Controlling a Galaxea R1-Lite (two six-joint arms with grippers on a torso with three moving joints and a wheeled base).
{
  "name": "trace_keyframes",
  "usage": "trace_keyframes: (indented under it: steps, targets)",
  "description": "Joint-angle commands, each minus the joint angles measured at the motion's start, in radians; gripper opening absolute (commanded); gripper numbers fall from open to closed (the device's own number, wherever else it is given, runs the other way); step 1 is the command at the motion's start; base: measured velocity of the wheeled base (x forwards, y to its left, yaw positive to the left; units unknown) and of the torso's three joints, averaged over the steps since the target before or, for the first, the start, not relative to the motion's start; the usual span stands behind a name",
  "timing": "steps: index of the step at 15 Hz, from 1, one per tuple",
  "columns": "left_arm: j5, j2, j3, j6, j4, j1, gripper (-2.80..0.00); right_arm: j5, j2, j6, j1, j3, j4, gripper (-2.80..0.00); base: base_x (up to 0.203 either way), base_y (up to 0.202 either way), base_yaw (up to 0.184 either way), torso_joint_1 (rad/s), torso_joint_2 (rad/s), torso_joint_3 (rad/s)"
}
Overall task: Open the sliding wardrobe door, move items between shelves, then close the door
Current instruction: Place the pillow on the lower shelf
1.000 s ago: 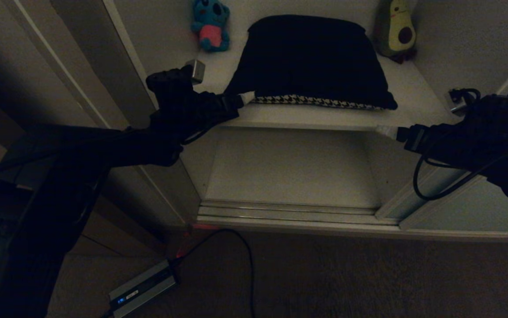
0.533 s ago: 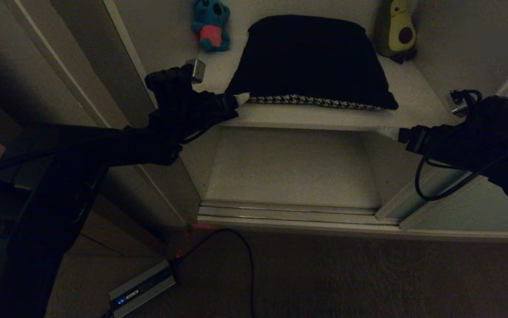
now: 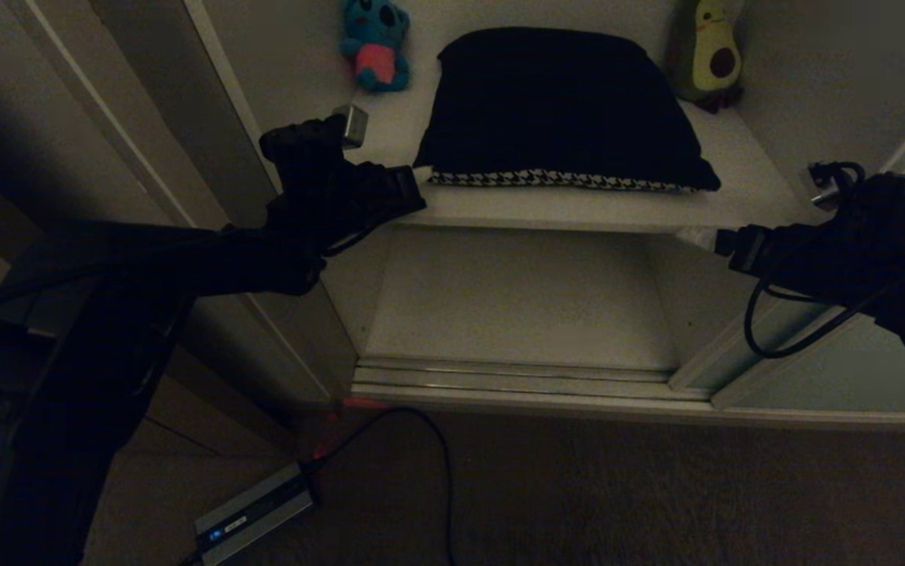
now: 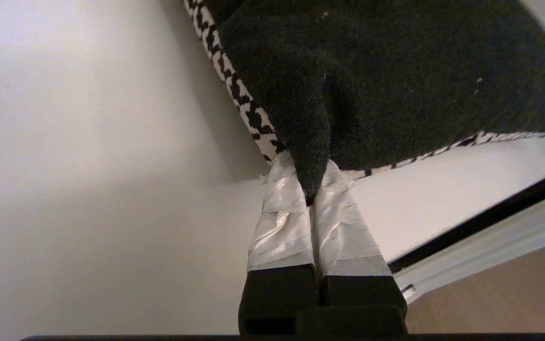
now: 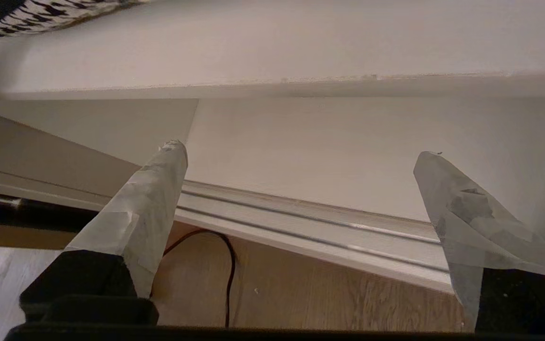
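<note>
**No readable text in view**

No words, labels, brand marks, numbers or signs can be read in any view. The flat grey box (image 3: 254, 512) lying on the floor beside a black cable carries a pale strip and a small blue light on its top face, but whatever is printed there is too small and dim to make out.

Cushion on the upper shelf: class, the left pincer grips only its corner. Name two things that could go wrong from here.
1. The left pincer pinches just the tip of the cushion corner, so the fabric may slip free when pulled.
2. Dragged one-sided, the cushion could swing and knock the koala plush beside it, since the right pincer hangs open, apart from it.
</note>
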Motion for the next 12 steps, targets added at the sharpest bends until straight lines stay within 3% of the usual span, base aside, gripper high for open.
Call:
trace_keyframes:
  steps: [1, 4, 9, 12]
  targets:
    - [0.001, -0.022, 0.002, -0.003, 0.001, -0.010, -2.80, 0.003, -0.004, 0.005, -0.002, 0.013, -0.028, 0.00, 0.000, 0.000, 0.000, 0.000, 0.00, 0.000]
    - [0.009, -0.088, 0.073, -0.007, 0.014, -0.020, -2.80, 0.003, -0.012, 0.040, -0.015, 0.031, -0.087, 0.00, 0.000, 0.000, 0.000, 0.000, 0.00, 0.000]
    - [0.010, -0.268, 0.328, -0.002, 0.039, -0.025, -2.80, -0.002, -0.073, 0.036, -0.044, 0.003, 0.054, 0.00, 0.000, 0.000, 0.000, 0.000, 0.00, 0.000]
    - [0.011, -0.344, 0.449, 0.003, 0.037, -0.025, -2.80, -0.001, -0.076, 0.038, -0.077, -0.002, 0.055, 0.00, 0.000, 0.000, 0.000, 0.000, 0.00, 0.000]
